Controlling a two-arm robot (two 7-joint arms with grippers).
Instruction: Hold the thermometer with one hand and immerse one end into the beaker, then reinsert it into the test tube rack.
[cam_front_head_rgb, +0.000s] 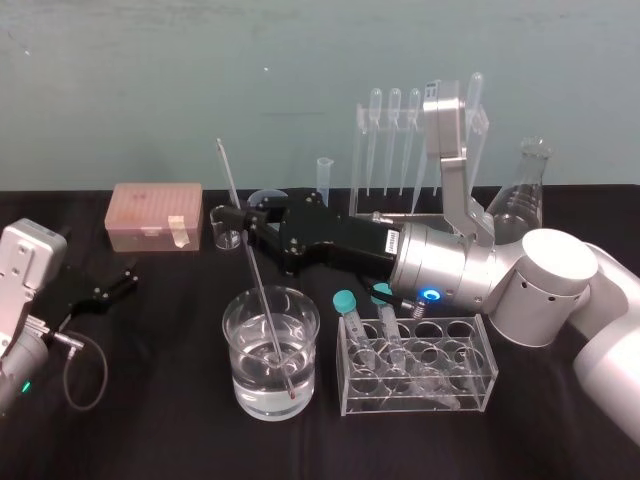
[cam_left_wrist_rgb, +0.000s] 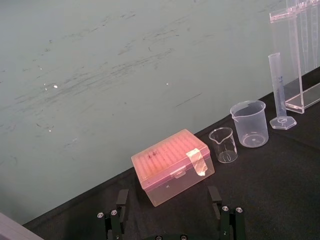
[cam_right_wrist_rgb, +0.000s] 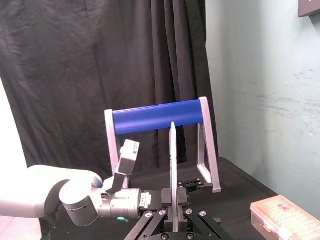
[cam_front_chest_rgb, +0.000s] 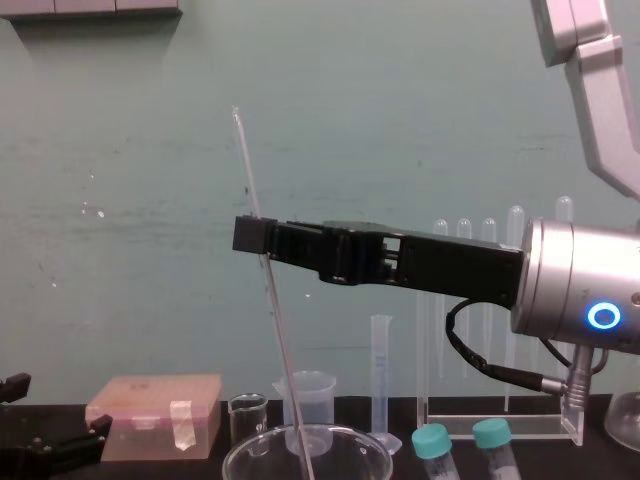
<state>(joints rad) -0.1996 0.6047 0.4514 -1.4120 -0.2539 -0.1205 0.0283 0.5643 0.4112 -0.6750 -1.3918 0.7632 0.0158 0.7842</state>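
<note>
Right pincer (cam_front_head_rgb: 245, 222) at the table's centre, reaching in from 3 o'clock, black fingers clamped tight on the thermometer (cam_front_head_rgb: 264, 300) in its upper part. Glass rod leaning, top end toward 11 o'clock, lower end down inside the beaker (cam_front_head_rgb: 236, 350) at 6 o'clock, with the red tip under the water near the bottom. Whether touching the bottom, cannot tell.

Just at 3 o'clock of the beaker, a low clear tube stand (cam_front_head_rgb: 480, 380) with two teal-capped tubes (cam_front_head_rgb: 345, 300). Tall rack (cam_front_head_rgb: 358, 160) back at 1 o'clock by the wall, droppers (cam_front_head_rgb: 395, 130) hanging from its top bar, well apart from the thermometer. Measuring cylinder (cam_front_head_rgb: 324, 180) at the rack's 9 o'clock, flask (cam_front_head_rgb: 525, 190) at its 3 o'clock.

Left pincer (cam_front_head_rgb: 115, 282) parked at 9 o'clock, low over the black cloth, fingers spread wide, holding nothing. Pink box (cam_front_head_rgb: 155, 215) at 10 o'clock.

White label (cam_front_head_rgb: 391, 240) on the right arm's wrist, dark scribble on the pink box's lid, scale marks on the cylinder — all too small to read.

From the head, red tip and water level in plain sight. From the chest, just the beaker's rim at the lower edge, the rod's top end high above the pincer against the green wall. From the right wrist, rod upright between the fingers, with a blue roller (cam_right_wrist_rgb: 157, 116) on a grey frame and a black curtain behind. From the left wrist, two small cups (cam_left_wrist_rgb: 223, 145) between box and cylinder.
</note>
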